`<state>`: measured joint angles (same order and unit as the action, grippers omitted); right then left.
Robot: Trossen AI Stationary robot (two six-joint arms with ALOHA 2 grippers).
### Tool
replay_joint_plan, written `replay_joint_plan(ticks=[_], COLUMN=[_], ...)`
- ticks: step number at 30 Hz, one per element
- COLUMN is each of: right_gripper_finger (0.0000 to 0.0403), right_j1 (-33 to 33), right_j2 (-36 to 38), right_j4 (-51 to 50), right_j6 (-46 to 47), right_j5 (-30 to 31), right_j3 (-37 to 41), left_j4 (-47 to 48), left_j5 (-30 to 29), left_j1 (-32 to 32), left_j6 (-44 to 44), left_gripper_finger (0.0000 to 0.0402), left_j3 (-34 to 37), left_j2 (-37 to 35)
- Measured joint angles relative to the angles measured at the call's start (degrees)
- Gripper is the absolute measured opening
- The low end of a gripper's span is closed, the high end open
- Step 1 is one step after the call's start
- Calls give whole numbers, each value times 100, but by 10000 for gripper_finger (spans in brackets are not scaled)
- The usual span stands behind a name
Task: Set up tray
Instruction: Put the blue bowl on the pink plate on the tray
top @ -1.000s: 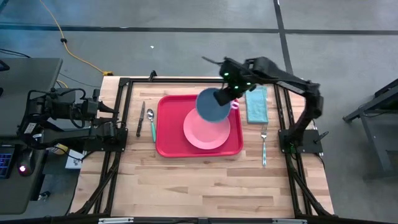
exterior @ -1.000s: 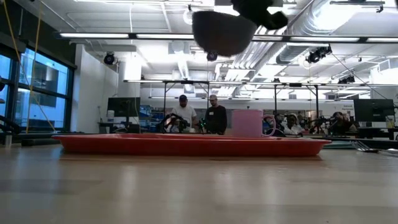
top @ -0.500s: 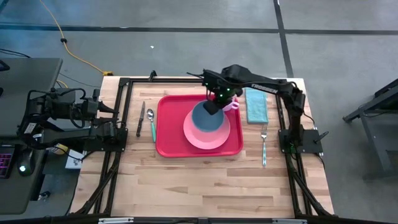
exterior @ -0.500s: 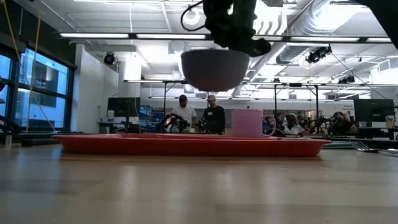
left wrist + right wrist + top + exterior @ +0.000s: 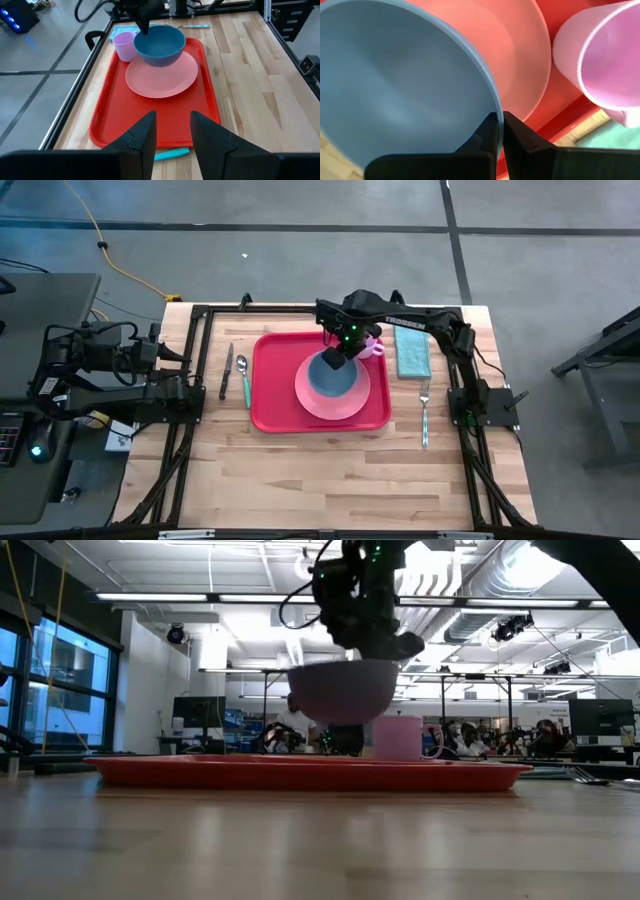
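Observation:
The red tray lies mid-table with the round pink plate on it. My right gripper is shut on the blue bowl, which hangs over the plate. In the low view the bowl floats above the tray. A pink cup stands at the tray's far right corner. My left gripper is open and waits off the table's left edge, pointing at the tray. My right gripper pinches the bowl's rim on its far side, near the cup. One finger is inside the bowl and the other finger outside, coming from above and pointing down. The bowl is upright and lifted clear, a little above the plate.
A knife and a teal-handled spoon lie left of the tray. A teal cloth and a fork lie to its right. Bare wood stretches along the near side. People stand in the room behind.
My right gripper has come down and a little toward the near edge, carrying the bowl from high over the tray's far side to just above the plate. The bowl has levelled from tilted to upright. The gripper has stayed shut on the rim.

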<state>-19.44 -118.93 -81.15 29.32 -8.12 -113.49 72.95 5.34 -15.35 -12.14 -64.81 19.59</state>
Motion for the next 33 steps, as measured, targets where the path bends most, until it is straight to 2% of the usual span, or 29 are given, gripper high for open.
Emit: replay_joint_plan(ticks=[16,33], right_gripper_finger=[0,0], right_j1=[-26,-23], right_j2=[-365,-531], right_j4=[226,125], right_j6=[-236,-321], right_j5=[-127,16], right_j3=[0,-2], left_j4=[0,0], left_j5=[0,0], left_j1=[-1,-2], left_j6=[2,-103], left_gripper_finger=[152,152], left_j3=[0,2], left_j2=[1,2])
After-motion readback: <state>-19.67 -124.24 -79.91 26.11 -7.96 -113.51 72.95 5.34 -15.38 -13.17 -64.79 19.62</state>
